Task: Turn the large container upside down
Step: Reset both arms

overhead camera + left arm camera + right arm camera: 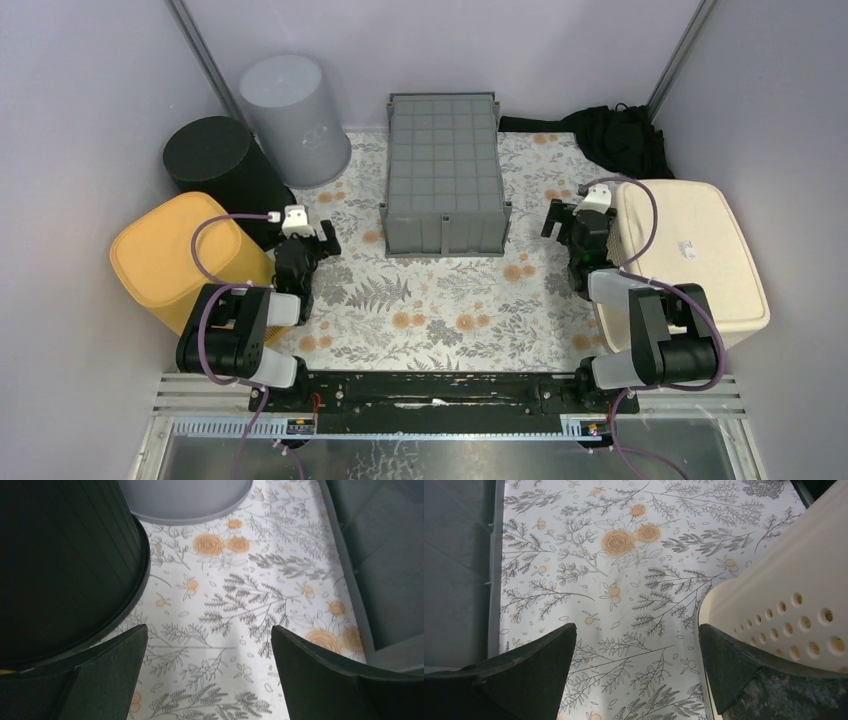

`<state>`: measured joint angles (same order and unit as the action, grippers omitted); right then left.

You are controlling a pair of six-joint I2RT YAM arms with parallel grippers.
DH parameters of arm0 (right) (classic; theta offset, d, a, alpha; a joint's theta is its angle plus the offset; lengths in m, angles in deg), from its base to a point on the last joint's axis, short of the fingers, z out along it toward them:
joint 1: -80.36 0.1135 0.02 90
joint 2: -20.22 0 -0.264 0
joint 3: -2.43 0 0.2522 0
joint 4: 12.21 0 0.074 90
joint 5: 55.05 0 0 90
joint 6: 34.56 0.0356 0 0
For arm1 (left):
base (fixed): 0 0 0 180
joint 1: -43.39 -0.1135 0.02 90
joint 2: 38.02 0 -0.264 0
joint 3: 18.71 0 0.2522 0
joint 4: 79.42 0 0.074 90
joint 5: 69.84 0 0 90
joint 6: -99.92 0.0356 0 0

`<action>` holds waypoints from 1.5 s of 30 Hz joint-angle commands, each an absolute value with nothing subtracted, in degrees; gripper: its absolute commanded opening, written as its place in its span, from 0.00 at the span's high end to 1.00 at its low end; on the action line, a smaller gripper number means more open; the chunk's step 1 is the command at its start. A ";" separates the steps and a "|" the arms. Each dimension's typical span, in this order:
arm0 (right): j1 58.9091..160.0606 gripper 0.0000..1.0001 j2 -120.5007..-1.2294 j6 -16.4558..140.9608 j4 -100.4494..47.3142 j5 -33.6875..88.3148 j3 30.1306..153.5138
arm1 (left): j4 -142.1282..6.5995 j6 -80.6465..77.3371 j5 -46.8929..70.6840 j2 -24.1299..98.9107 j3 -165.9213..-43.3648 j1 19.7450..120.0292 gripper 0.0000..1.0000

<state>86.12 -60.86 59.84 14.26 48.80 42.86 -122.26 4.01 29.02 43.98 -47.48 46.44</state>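
Observation:
The large container [445, 165] is a grey rectangular crate in the middle of the flowered table, with a gridded face turned up and its notched front wall toward the arms. Its grey side also fills the right edge of the left wrist view [385, 580] and the left edge of the right wrist view [454, 580]. My left gripper [325, 237] [210, 635] hovers open over bare cloth left of the crate. On the crate's right, my right gripper [556, 218] [636, 632] is also open, with only cloth between its fingers.
A black round bin [215, 160] [60, 565], a grey round bin [292, 115] and a yellow tub [175, 255] crowd the left side. A cream perforated basket [685, 255] [784, 595] sits right, close to my right finger. Black cloth [620, 135] lies at the back right.

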 commanded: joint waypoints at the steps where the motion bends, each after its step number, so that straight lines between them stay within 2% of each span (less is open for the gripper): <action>1: 85.10 0.01 -59.91 59.95 19.52 49.23 43.83 | -135.13 5.86 26.38 46.39 -44.28 45.81 0.00; 20: 85.09 0.01 -52.55 58.34 19.34 53.80 36.13 | -132.72 7.20 23.76 48.85 -46.71 45.81 0.00; 26: 85.12 0.01 -57.59 58.22 32.53 57.68 30.81 | -132.67 7.12 23.75 48.87 -46.71 45.83 0.00; 28: 85.15 0.01 -57.91 57.70 30.64 56.67 31.23 | -132.63 7.00 23.68 48.82 -46.70 45.78 0.00; 33: 85.15 0.01 -64.07 55.88 40.28 54.19 30.15 | -132.70 6.95 23.50 48.80 -46.65 45.77 0.00; 36: 85.11 0.01 -63.10 56.73 37.90 55.23 30.38 | -132.77 6.93 23.42 48.77 -46.67 45.71 0.00; 39: 85.18 0.01 -63.89 54.67 42.33 49.75 28.85 | -133.26 6.70 23.82 48.82 -46.32 45.71 0.00; 43: 82.32 0.01 -63.81 53.66 35.89 37.15 31.76 | -133.25 6.72 23.97 48.77 -46.44 45.68 0.00; 45: 81.05 0.01 -64.13 54.26 34.19 35.04 32.73 | -133.19 6.75 23.99 48.85 -46.44 45.67 0.00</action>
<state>84.24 -63.68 55.95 35.24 42.68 29.58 -129.52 5.78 24.41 48.13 -45.60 46.15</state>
